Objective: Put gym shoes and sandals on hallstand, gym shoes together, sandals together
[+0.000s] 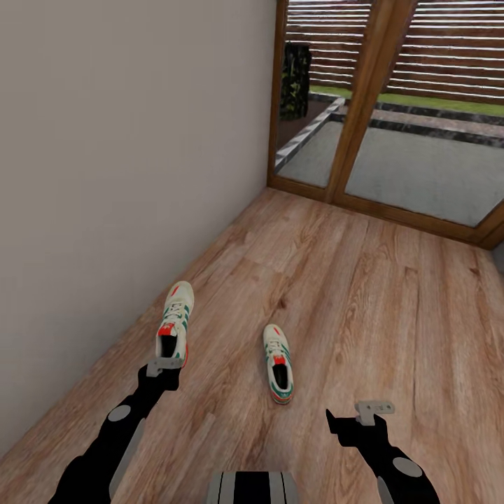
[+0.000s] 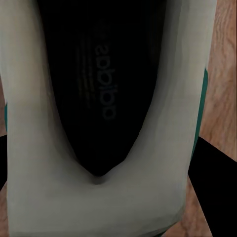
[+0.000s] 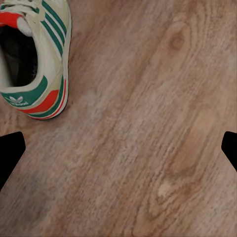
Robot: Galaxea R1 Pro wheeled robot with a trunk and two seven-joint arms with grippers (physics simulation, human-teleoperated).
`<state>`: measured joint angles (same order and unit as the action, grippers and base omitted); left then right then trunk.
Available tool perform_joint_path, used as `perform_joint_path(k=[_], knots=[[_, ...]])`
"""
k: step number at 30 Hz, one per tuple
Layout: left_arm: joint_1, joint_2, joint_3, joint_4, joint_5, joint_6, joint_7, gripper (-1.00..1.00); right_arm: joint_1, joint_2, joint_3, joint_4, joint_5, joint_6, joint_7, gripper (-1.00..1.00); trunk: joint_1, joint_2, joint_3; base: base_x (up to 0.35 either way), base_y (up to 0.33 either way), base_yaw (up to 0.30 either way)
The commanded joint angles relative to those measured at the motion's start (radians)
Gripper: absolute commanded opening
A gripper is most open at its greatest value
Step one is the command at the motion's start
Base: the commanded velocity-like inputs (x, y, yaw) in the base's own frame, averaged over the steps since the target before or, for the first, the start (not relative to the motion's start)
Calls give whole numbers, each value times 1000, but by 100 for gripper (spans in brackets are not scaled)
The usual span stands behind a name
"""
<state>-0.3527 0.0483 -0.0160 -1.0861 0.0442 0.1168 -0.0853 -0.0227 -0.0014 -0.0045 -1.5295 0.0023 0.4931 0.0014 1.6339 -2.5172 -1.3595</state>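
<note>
- White sneaker lies lower left of the frame near the wall, its heel under the left gripper; grip unclear.
- Second sneaker lies centre-low on the wood floor.
- Right gripper, lower right, hangs spread, holding nothing.

Heel of the left gym shoe behind the left gripper.

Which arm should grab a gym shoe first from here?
Left. The left gripper is right at the heel of the gym shoe by the wall; the right gripper is open over bare floor.
</note>
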Motion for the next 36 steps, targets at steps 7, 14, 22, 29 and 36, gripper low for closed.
perform_joint_path(k=[7, 14, 22, 29, 36], knots=[[0, 1, -1, -2, 3, 6, -40, -100, 0, 0, 0, -1, 1, 5, 0, 100, 0, 0, -1, 180, 168, 0], [0, -1, -6, -6, 2, 7, -43, -100, 0, 1, 1, -1, -1, 5, 0, 100, 0, 0, -1, 40, 29, 0], [0, -2, -50, -39, 3, 7, -64, -100, 0, 0, -1, -1, -7, 5, 0, 100, 0, 0, -1, -87, 108, 0], [0, -2, -87, -42, 3, 7, -73, -100, 0, 0, 0, -1, -7, 5, 0, 100, 0, 0, -1, -213, 236, 0], [0, -3, -88, -43, 2, 7, -73, -100, 0, 0, 0, -1, -8, 5, 0, 100, 0, 0, -1, -35, 254, -22]])
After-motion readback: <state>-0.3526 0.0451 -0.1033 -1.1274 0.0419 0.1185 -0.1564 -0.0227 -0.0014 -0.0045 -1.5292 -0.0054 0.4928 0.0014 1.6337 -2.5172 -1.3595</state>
